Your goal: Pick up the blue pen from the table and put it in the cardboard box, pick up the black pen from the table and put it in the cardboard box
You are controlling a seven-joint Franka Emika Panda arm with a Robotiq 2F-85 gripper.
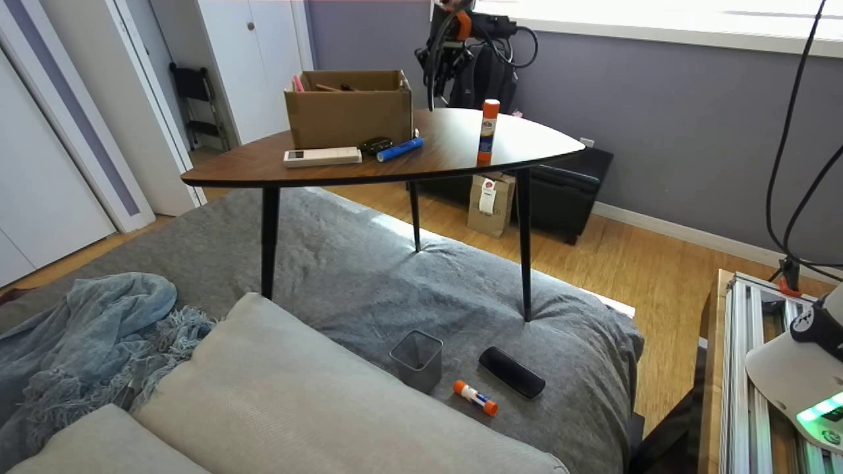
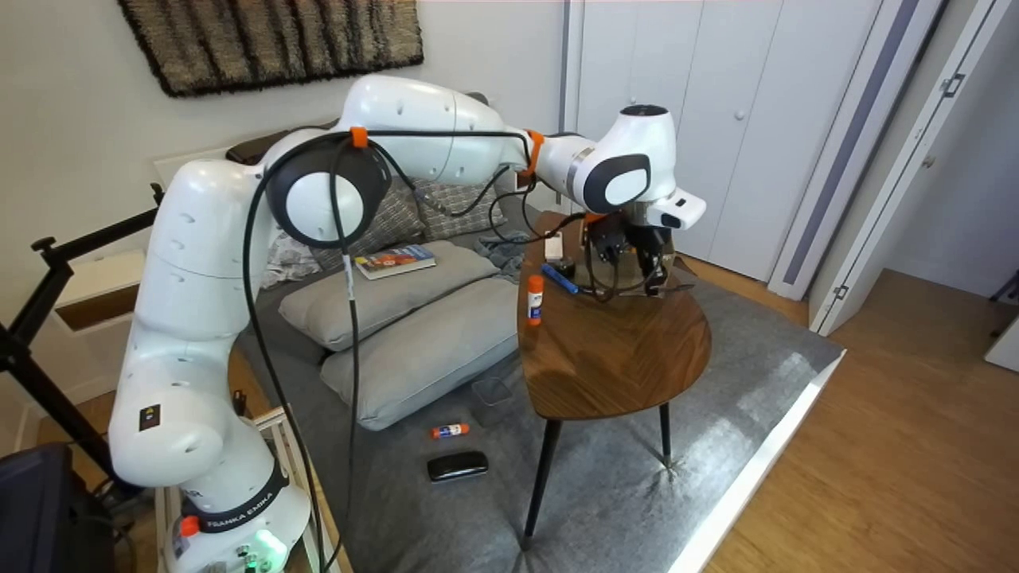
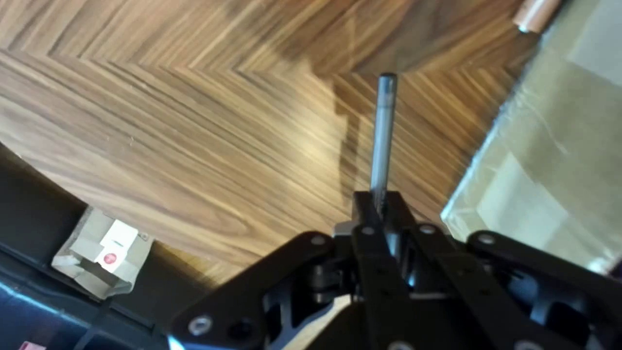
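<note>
Straight into the wrist view: gripper [image 3: 379,201] at five o'clock, at the bottom edge, jaws pressed together on one end of the black pen [image 3: 383,136]. Aims the pen toward twelve, slim and dark-tipped, over the wooden table [image 3: 194,121]; cannot tell about contact between tip and tabletop. Close by at three, look, a wall of the cardboard box [image 3: 549,160], apart from the pen; at two, cut off at the edge, a copper-coloured cylinder [image 3: 537,14]; down at eight, a paper bag [image 3: 104,265]. Over to an exterior view: find the box at eleven o'clock, upright on the table, and a pink item [image 1: 298,83] over its rim. Spot in front of it a flat white item [image 1: 323,157], a black object [image 1: 377,145] and a thick blue marker [image 1: 400,150], then, at one o'clock, an upright glue stick [image 1: 487,131]. Catch the gripper up at twelve; from here, cannot make out jaws or pen. Then, in an exterior view, follow the white arm [image 2: 430,155] from its base at eight o'clock across to the gripper at three, above the table, hiding much of the box; the jaws show here, but the pen is hard to make out. Below, between six and seven, see a black case [image 2: 458,466] and, near it, a second glue stick [image 2: 450,430] lying flat.
</note>
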